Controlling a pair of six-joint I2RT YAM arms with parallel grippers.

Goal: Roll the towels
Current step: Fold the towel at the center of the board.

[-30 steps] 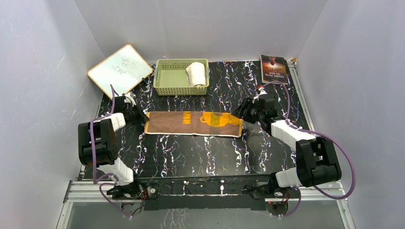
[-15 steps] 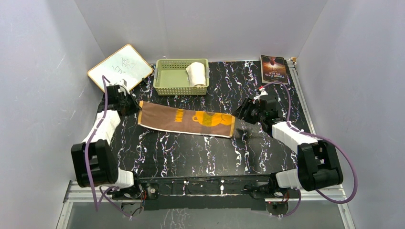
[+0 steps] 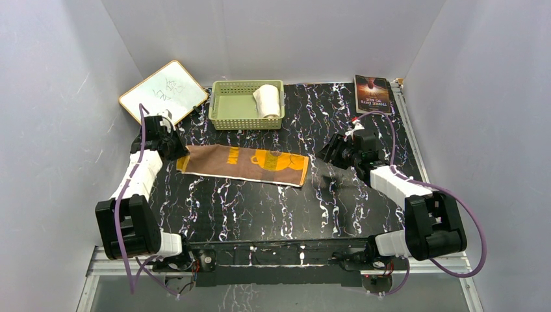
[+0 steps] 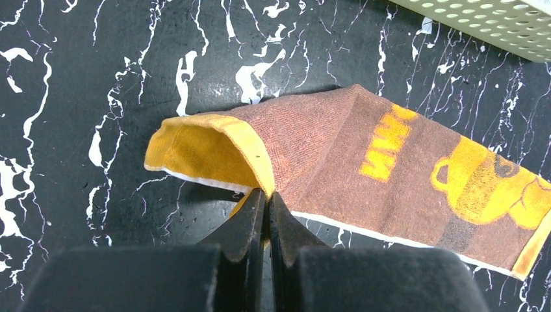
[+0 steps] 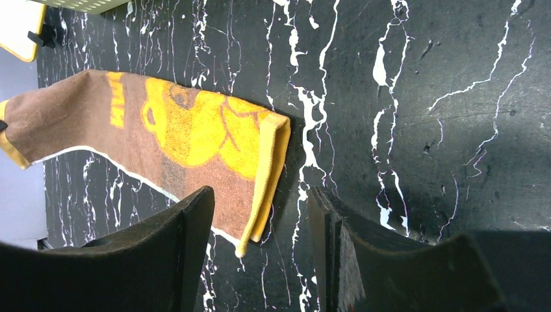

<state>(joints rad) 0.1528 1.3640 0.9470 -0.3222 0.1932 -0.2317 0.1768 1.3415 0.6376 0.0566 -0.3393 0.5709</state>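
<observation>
The brown towel (image 3: 243,163) with yellow-orange print lies spread on the black marble table, slightly slanted. My left gripper (image 3: 177,155) is shut on its left end; in the left wrist view the towel (image 4: 364,149) has its corner pinched at the gripper (image 4: 266,193) and folded over, showing the yellow side. My right gripper (image 3: 328,156) is open and empty, just right of the towel's right end; in the right wrist view that end (image 5: 266,169) lies between the open fingers of the gripper (image 5: 260,208). The white towel (image 3: 267,100) sits rolled in the green basket (image 3: 230,110).
A whiteboard (image 3: 164,94) leans at the back left. A book (image 3: 372,93) lies at the back right. The basket's edge shows in the left wrist view (image 4: 481,23). White walls enclose the table.
My left gripper has pulled the brown towel's left end leftward and toward the back; the whole towel slid left, away from my right gripper, which stayed in place.
</observation>
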